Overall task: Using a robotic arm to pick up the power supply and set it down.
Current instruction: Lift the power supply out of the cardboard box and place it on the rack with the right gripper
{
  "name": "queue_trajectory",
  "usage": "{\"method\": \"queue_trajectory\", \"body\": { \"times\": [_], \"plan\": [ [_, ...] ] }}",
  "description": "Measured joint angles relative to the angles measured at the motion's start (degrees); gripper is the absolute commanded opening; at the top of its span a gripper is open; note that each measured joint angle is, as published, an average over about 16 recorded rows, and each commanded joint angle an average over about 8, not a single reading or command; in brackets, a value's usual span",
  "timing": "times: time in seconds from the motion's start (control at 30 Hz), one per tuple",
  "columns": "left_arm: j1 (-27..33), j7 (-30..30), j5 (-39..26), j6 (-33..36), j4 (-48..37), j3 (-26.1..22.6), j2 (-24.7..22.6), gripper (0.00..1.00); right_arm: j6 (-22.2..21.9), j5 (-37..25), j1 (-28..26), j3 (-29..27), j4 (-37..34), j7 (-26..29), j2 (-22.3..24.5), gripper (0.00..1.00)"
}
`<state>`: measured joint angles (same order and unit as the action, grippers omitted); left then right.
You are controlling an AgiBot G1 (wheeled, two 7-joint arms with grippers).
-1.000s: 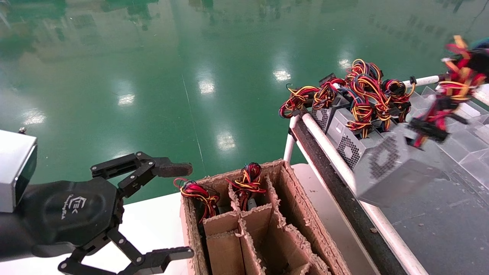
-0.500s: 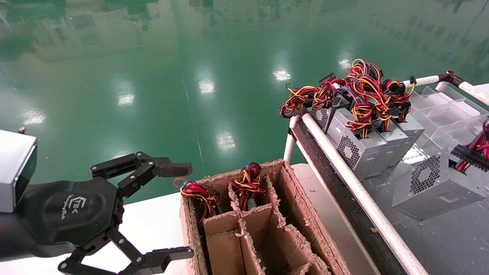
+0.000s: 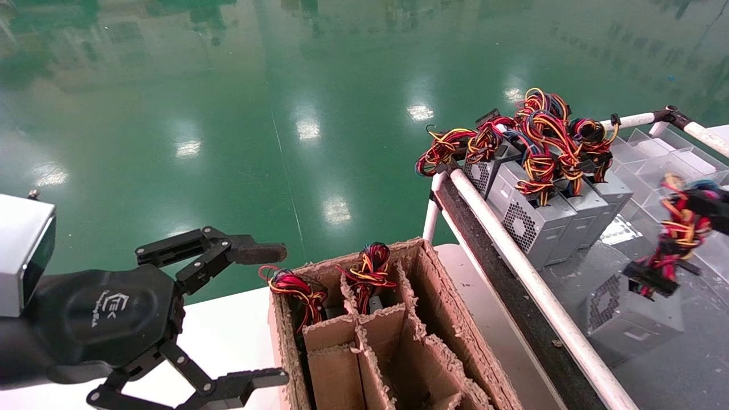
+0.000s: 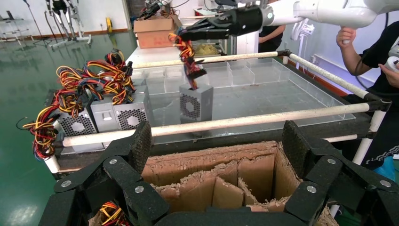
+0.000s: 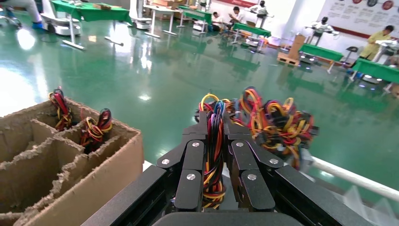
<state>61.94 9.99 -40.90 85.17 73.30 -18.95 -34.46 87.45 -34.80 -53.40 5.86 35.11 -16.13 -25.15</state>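
My right gripper [image 5: 214,123] is shut on the red, yellow and black wire tail [image 3: 675,239] of a grey power supply [image 3: 626,319]. The box, with its honeycomb vent facing the rail, hangs upright low inside the railed tray [image 3: 672,376]; I cannot tell whether it touches the floor. In the left wrist view the white right arm [image 4: 324,10] reaches in over the tray and the power supply [image 4: 195,102] dangles by its wires below the claw. My left gripper [image 3: 273,313] stays open beside the cardboard box, with nothing between its fingers.
Several more power supplies [image 3: 538,219] stand in a row at the tray's far left corner, wires tangled on top. A white rail [image 3: 512,250] edges the tray. The cardboard divider box [image 3: 433,319] holds two wire bundles in its far cells. A person [image 4: 376,52] stands beyond the tray.
The held power supply swung from high over the rail out to the right, and now hangs lower and more upright inside the tray. The left arm has not moved.
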Motion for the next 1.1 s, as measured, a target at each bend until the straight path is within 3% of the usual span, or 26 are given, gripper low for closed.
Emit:
{"method": "queue_trajectory", "body": {
  "times": [0.37,0.77,0.8,1.03,1.07,1.1],
  "plan": [
    [0.0,0.0,0.0,0.0,0.0,0.0,0.0,1.00,-1.8,-7.0,-10.6,5.3,-0.7,1.8,-6.3,0.00],
    [0.0,0.0,0.0,0.0,0.0,-0.1,0.0,1.00,-1.3,-13.5,-20.1,9.3,-7.3,-1.0,-11.0,0.00],
    [0.0,0.0,0.0,0.0,0.0,-0.1,0.0,1.00,-1.1,-13.8,-20.6,9.5,-7.9,-1.3,-11.2,0.06],
    [0.0,0.0,0.1,0.0,0.0,-0.1,0.0,1.00,0.5,-15.3,-23.3,10.5,-11.5,-2.9,-11.9,0.93],
    [0.0,0.0,0.1,0.0,0.0,-0.1,0.0,1.00,0.7,-15.4,-23.6,10.6,-11.9,-3.1,-12.0,1.00],
    [0.0,0.0,0.1,0.0,0.0,-0.1,0.0,1.00,1.0,-15.5,-23.8,10.7,-12.3,-3.2,-12.0,1.00]
  ]
}}
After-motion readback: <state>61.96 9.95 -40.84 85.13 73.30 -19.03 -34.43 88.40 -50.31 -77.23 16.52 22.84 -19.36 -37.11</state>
